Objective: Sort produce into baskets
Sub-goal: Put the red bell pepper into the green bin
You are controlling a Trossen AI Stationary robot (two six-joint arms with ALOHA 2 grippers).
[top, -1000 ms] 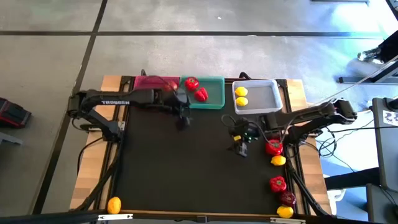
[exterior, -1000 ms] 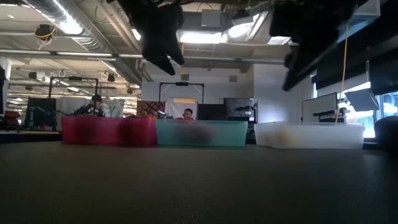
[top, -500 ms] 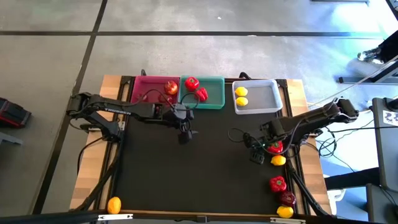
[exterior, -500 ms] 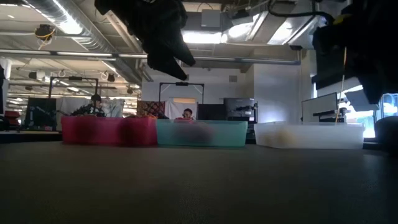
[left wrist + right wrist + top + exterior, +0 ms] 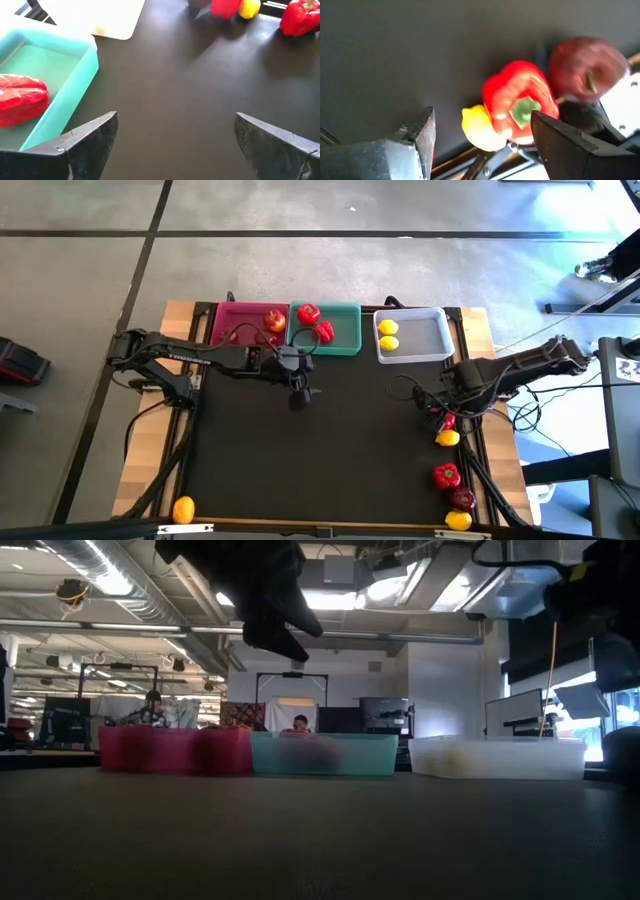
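Right gripper [image 5: 482, 140] over red pepper [image 5: 520, 102]

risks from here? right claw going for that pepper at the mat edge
1. The pepper touches a lemon, with an apple close by; the open right claw may knock either one.
2. They sit at the mat's right edge, so a nudged one could roll off.
3. The left claw, open and empty, seems clear.

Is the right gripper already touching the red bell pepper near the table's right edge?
Apart. In the right wrist view the right gripper stands open, and the red bell pepper sits beyond its fingertips, with dark table showing between them.
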